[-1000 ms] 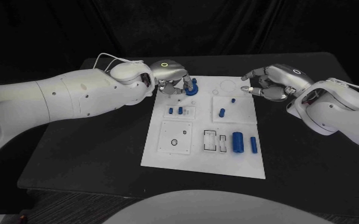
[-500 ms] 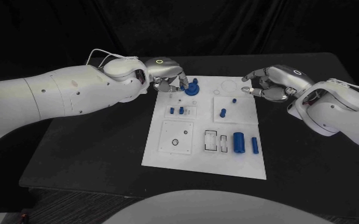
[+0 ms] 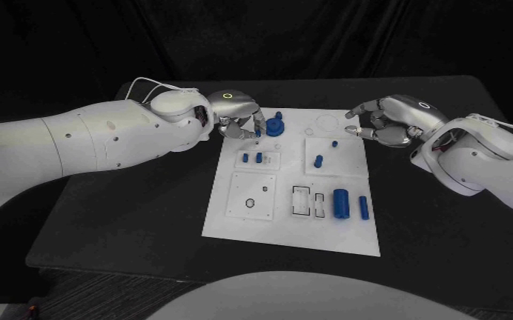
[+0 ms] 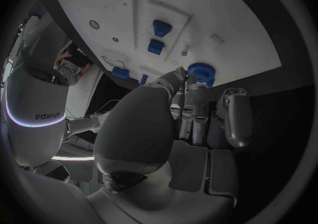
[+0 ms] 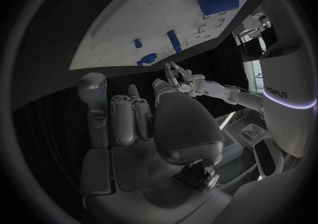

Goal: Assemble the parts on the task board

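Left hand [image 3: 237,112] hangs at the task board's [image 3: 288,224] far left corner, holding a small blue part, fingertips just beside the blue gear part [image 3: 276,125] toward the board's middle. Right hand [image 3: 387,121], curled and empty, hovers off the board's far right edge, farther from the gear.

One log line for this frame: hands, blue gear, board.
left hand: beside round blue gear part, holding a small blue part | right hand: curled, empty, at board's right edge | white task board: flat on table

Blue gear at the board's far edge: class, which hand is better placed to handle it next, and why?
Left. The left hand sits right beside the blue gear, fingers toward it; the right hand hangs off the task board's other side.
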Tool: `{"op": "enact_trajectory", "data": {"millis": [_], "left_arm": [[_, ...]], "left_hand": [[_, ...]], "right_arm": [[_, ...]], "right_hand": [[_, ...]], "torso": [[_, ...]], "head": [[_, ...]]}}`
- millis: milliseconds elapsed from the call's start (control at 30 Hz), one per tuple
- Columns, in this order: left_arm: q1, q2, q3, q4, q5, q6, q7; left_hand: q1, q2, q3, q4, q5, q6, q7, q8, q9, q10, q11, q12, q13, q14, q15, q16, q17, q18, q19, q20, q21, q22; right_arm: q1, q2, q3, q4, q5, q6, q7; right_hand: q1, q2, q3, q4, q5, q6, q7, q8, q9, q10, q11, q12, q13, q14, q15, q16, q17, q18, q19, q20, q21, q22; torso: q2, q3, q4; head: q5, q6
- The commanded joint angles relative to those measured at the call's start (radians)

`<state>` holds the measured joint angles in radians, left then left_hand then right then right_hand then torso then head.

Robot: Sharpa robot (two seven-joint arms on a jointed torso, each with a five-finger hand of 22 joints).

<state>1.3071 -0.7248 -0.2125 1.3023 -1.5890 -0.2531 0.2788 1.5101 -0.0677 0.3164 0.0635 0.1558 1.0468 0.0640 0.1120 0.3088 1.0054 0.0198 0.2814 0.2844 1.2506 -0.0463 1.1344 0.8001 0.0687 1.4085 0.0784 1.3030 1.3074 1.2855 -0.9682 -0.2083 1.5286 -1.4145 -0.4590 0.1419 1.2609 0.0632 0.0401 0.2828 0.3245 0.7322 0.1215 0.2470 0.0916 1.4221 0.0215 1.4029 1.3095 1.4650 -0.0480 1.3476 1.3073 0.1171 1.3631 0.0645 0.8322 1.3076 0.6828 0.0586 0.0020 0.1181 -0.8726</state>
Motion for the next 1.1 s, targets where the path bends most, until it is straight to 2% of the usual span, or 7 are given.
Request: {"op": "enact_trajectory", "data": {"millis": [33, 200, 400, 567, 767, 1100], "left_arm": [[-0.006, 0.004, 0.001, -0.003, -0.002, 0.02, -0.002], [-0.013, 0.009, 0.001, -0.01, -0.002, 0.027, -0.004], [-0.019, 0.012, 0.001, -0.013, -0.002, 0.031, -0.005], [-0.022, 0.013, 0.001, -0.015, -0.002, 0.037, -0.008], [-0.026, 0.013, 0.001, -0.019, -0.002, 0.042, -0.011], [-0.035, 0.025, 0.001, -0.04, -0.002, 0.04, -0.009]], "left_hand": [[-0.01, -0.002, 0.002, 0.006, -0.005, -0.004, 0.002, -0.003, 0.002, 0.005, 0.0, -0.007, -0.001, -0.006, 0.002, -0.005, 0.001, -0.005, -0.005, 0.0, -0.003, 0.179], [-0.01, -0.002, 0.002, 0.006, -0.004, -0.004, 0.002, -0.003, 0.002, 0.005, 0.0, -0.007, -0.001, -0.007, 0.002, -0.006, -0.001, -0.005, -0.007, 0.0, -0.006, 0.179], [-0.01, -0.002, 0.002, 0.005, -0.004, -0.004, 0.002, -0.003, 0.002, 0.005, 0.0, -0.007, -0.002, -0.007, 0.002, -0.006, -0.001, -0.005, -0.006, 0.0, -0.005, 0.179], [-0.01, -0.002, 0.002, 0.005, -0.004, -0.005, 0.002, -0.003, 0.002, 0.005, 0.0, -0.008, -0.002, -0.008, 0.002, -0.008, -0.004, -0.005, -0.007, 0.0, -0.006, 0.178], [-0.008, -0.002, 0.003, 0.004, -0.003, -0.007, 0.002, -0.005, 0.001, 0.006, 0.0, -0.01, -0.003, -0.012, 0.002, -0.011, -0.009, -0.004, -0.009, 0.0, -0.009, 0.178], [-0.006, -0.002, 0.005, 0.002, -0.001, -0.011, 0.001, -0.008, 0.001, 0.008, 0.0, -0.013, -0.004, -0.014, 0.002, -0.012, -0.01, -0.004, -0.009, 0.0, -0.009, 0.178]], "right_arm": [[-0.002, 0.0, 0.001, 0.0, 0.001, 0.005, -0.014], [-0.003, 0.002, 0.001, -0.001, 0.001, 0.005, -0.013], [-0.003, 0.002, 0.001, -0.002, 0.001, 0.006, -0.013], [-0.003, 0.002, 0.001, -0.003, 0.001, 0.007, -0.013], [-0.003, 0.003, 0.001, -0.004, 0.001, 0.008, -0.013], [-0.004, 0.003, 0.001, -0.005, 0.001, 0.008, -0.011]], "right_hand": [[0.009, -0.003, 0.006, -0.002, 0.004, 0.006, 0.002, -0.005, -0.001, -0.009, 0.0, -0.007, 0.051, 0.037, 0.002, -0.007, 0.028, 0.012, -0.008, -0.002, -0.006, 0.072], [0.01, -0.003, 0.007, -0.003, 0.004, 0.007, 0.002, -0.006, -0.001, -0.01, 0.0, -0.008, 0.051, 0.037, 0.002, -0.007, 0.027, 0.012, -0.008, -0.002, -0.007, 0.072], [0.01, -0.003, 0.007, -0.003, 0.004, 0.007, 0.002, -0.006, -0.001, -0.01, 0.0, -0.008, 0.051, 0.037, 0.002, -0.007, 0.027, 0.012, -0.008, -0.002, -0.007, 0.072], [0.011, -0.003, 0.008, -0.003, 0.004, 0.007, 0.002, -0.006, -0.001, -0.01, 0.0, -0.007, 0.051, 0.037, 0.002, -0.007, 0.028, 0.012, -0.008, -0.001, -0.006, 0.073], [0.012, -0.003, 0.008, -0.004, 0.005, 0.007, 0.002, -0.006, -0.001, -0.01, 0.0, -0.008, 0.051, 0.036, 0.002, -0.008, 0.027, 0.012, -0.008, -0.001, -0.008, 0.072], [0.012, -0.003, 0.008, -0.004, 0.005, 0.007, 0.002, -0.006, -0.001, -0.01, 0.0, -0.008, 0.051, 0.036, 0.002, -0.008, 0.027, 0.012, -0.008, -0.001, -0.008, 0.072]], "torso": [[0.0, -0.0008, -0.0024], [-0.001, 0.0027, -0.0034], [-0.001, 0.0039, -0.0022], [-0.001, 0.0039, -0.0028], [-0.001, 0.0024, -0.0019], [-0.001, 0.0028, -0.0019]], "head": [[0.001, 0.0], [0.001, 0.0], [0.001, 0.0], [0.002, 0.0], [0.001, 0.0], [0.0, 0.0]]}}
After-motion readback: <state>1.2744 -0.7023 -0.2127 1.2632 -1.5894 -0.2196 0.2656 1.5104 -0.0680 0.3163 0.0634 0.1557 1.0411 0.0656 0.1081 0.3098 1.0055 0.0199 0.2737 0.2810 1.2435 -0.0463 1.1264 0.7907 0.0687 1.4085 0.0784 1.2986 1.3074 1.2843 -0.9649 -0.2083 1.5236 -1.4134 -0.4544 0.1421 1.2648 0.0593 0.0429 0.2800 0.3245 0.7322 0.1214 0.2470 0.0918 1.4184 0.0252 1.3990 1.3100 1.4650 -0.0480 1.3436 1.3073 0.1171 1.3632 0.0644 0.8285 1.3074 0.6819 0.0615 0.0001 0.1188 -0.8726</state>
